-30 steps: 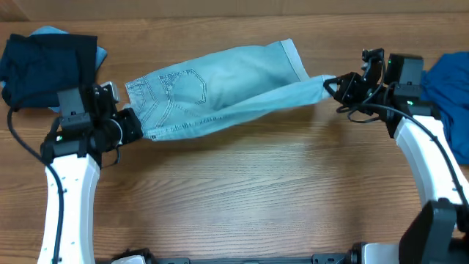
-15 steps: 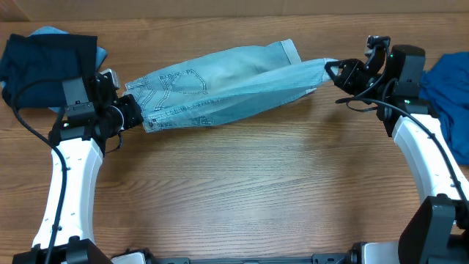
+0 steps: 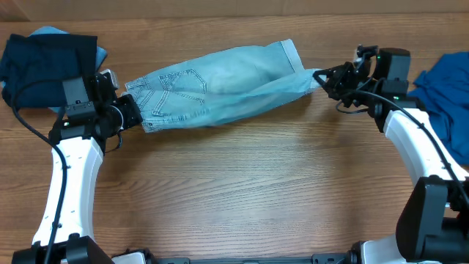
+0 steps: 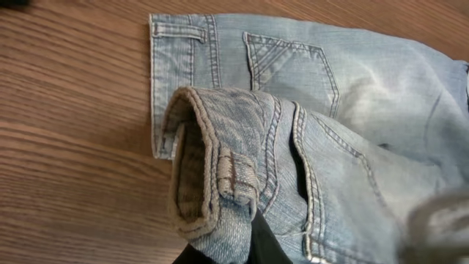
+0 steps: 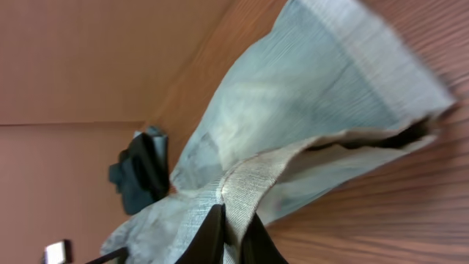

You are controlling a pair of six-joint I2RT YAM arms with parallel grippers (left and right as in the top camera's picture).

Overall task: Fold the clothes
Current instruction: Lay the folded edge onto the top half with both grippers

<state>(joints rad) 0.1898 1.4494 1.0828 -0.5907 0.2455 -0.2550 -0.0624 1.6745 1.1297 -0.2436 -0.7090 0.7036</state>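
Overhead first. We see the pale denim shorts [image 3: 220,86] stretched lengthwise across the far half of the wooden table [image 3: 242,191], partly raised between the two arms.
- The left gripper [image 3: 138,117] is closed on the waistband end and the right gripper [image 3: 320,78] on the hem end. Its jaws are too small here to judge on their own.
- A navy garment [image 3: 45,62] lies bunched at far left, partly behind the left arm. A sliver of paler blue cloth [image 3: 50,31] pokes out behind it, but we cannot tell what it is.
- A royal-blue garment [image 3: 445,92] sits at far right, cut off by the frame edge.

Left wrist view.
- The waistband [image 4: 201,172] is rolled up toward the lens, its belt loop [image 4: 236,174] clear.
- Two dark fingers show at the bottom edge, clamped tight on the denim.
- A stitched back pocket [image 4: 293,70] lies flat beyond.
- A pale blur covers the lower right corner, and we cannot identify it.

Right wrist view.
- Two dark fingers [image 5: 208,238] pinch a ridge of denim between them with no gap.
- The leg opening [image 5: 366,139] gapes to the right and is motion-blurred.
- The navy heap is small and soft in the distance.
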